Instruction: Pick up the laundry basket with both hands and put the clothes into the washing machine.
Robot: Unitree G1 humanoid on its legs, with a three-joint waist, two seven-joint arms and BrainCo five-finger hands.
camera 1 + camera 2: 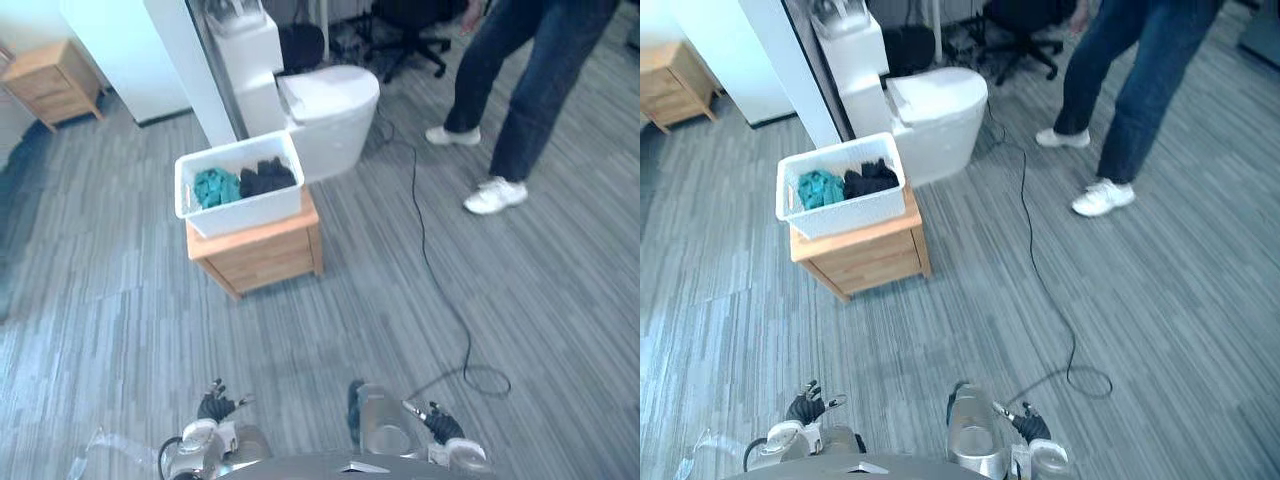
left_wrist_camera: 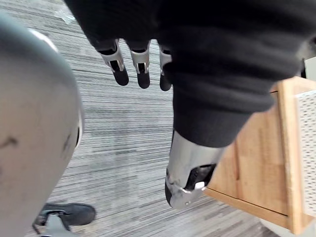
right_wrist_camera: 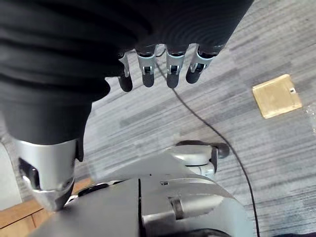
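A white laundry basket (image 1: 240, 195) stands on a low wooden cabinet (image 1: 265, 250) ahead of me, a little to the left. It holds a teal cloth (image 1: 215, 187) and dark clothes (image 1: 267, 177). Right behind it is a white toilet. My left hand (image 1: 215, 405) hangs low at the bottom left, far short of the basket. In the left wrist view its fingers (image 2: 140, 64) are straight and hold nothing, with the cabinet (image 2: 256, 168) beyond. My right hand (image 1: 440, 422) hangs at the bottom right, fingers (image 3: 158, 66) straight and empty over the floor.
A person in jeans and white shoes (image 1: 495, 195) stands at the back right. A black office chair (image 1: 410, 30) is behind the toilet, and a second wooden cabinet (image 1: 50, 80) stands at the far left. Grey plank floor lies between me and the basket.
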